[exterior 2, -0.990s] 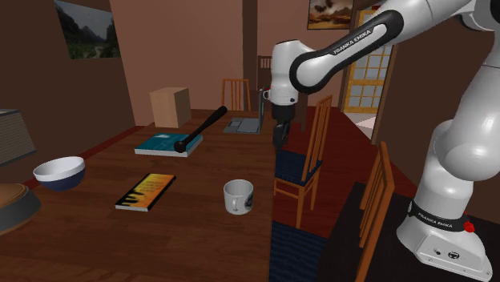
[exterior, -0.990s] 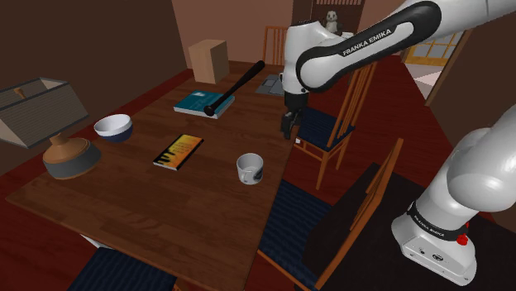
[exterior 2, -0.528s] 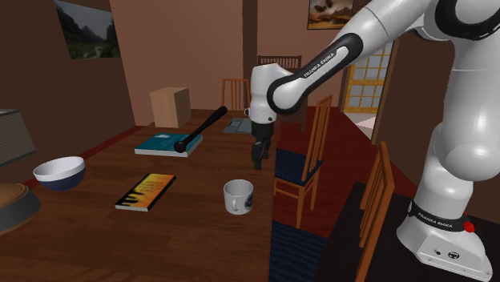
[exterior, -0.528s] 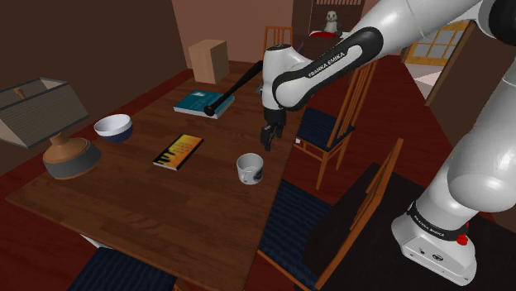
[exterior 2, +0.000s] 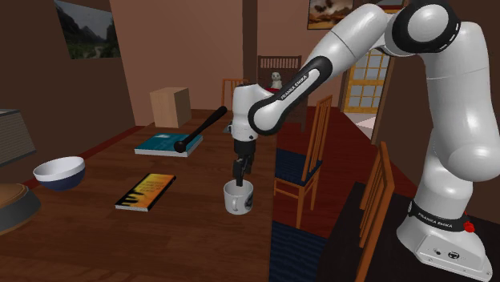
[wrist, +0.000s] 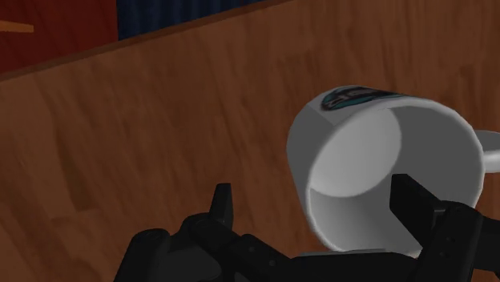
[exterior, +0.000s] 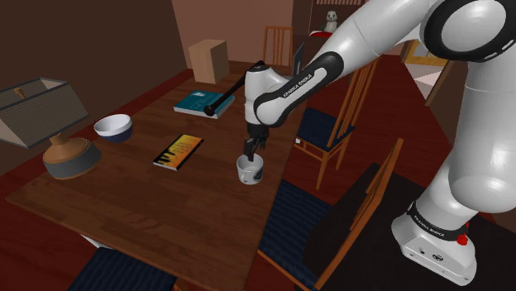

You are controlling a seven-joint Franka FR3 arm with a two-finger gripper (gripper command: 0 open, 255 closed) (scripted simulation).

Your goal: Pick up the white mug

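Just one mug (exterior: 250, 174), one bowl (exterior: 112, 126), one gripper (exterior: 247, 156).

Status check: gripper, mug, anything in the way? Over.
Open gripper just above the white mug, one finger over its mouth, one outside the rim. Mug upright on table, not gripped. The book lies apart, no obstruction.

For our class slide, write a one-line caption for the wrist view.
Open gripper poised above a white mug on a wooden table, fingers either side of its rim.
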